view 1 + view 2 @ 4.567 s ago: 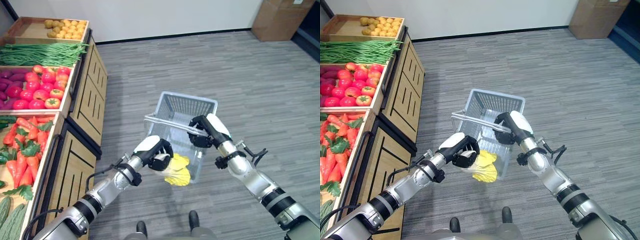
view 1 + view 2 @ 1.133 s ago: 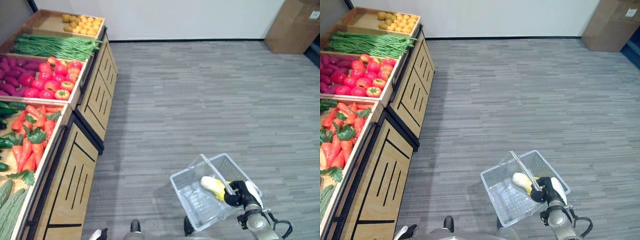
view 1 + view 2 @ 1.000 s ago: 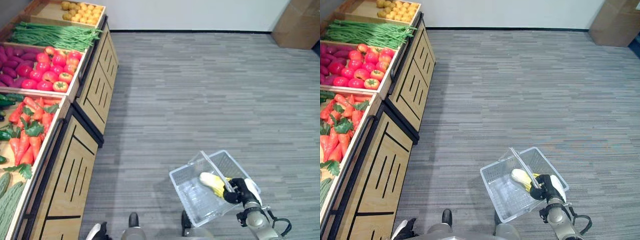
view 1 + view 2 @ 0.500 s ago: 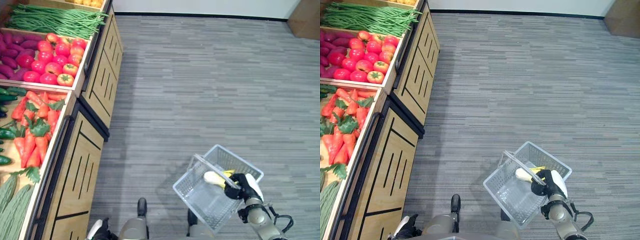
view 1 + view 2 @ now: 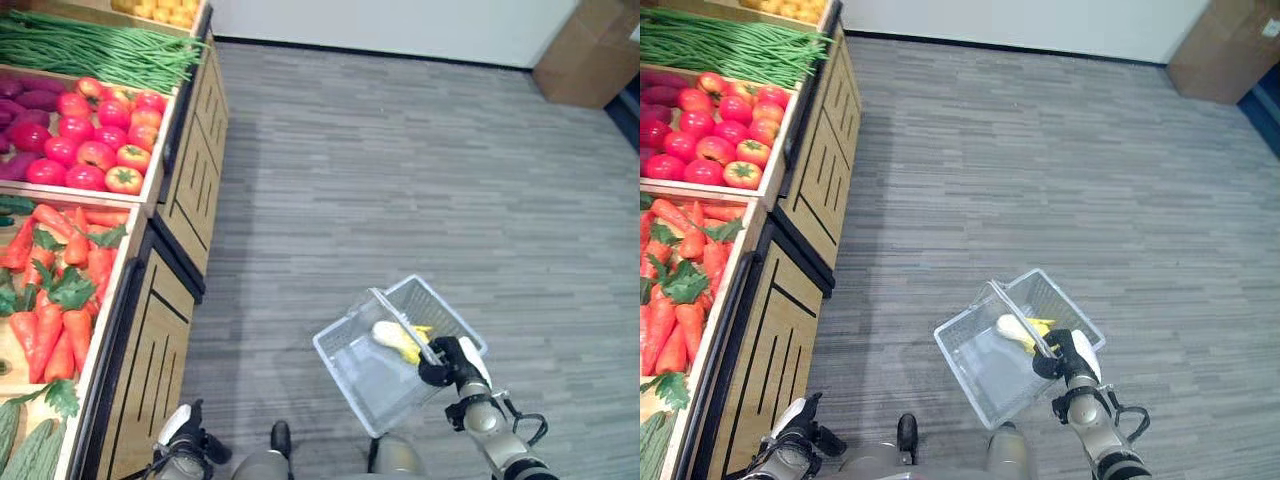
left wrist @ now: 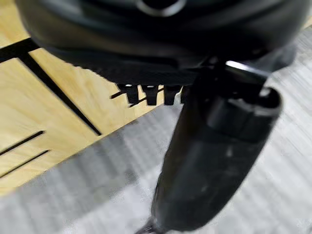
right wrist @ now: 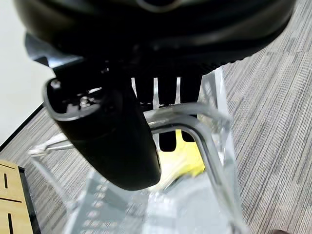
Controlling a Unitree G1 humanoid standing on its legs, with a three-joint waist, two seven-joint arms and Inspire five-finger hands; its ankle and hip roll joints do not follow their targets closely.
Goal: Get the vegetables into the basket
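Basket point(image 5: 372, 372) now swings low from right hand point(image 5: 448, 362).

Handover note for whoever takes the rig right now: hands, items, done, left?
Right hand: shut on the handle of the basket, carrying it at the robot's right side.
Left hand: low by the wooden stand, holding nothing.
Done: yellow-white vegetable lies in the basket.
Left: carrots, tomatoes and green beans sit in the stand's crates, if more are wanted.
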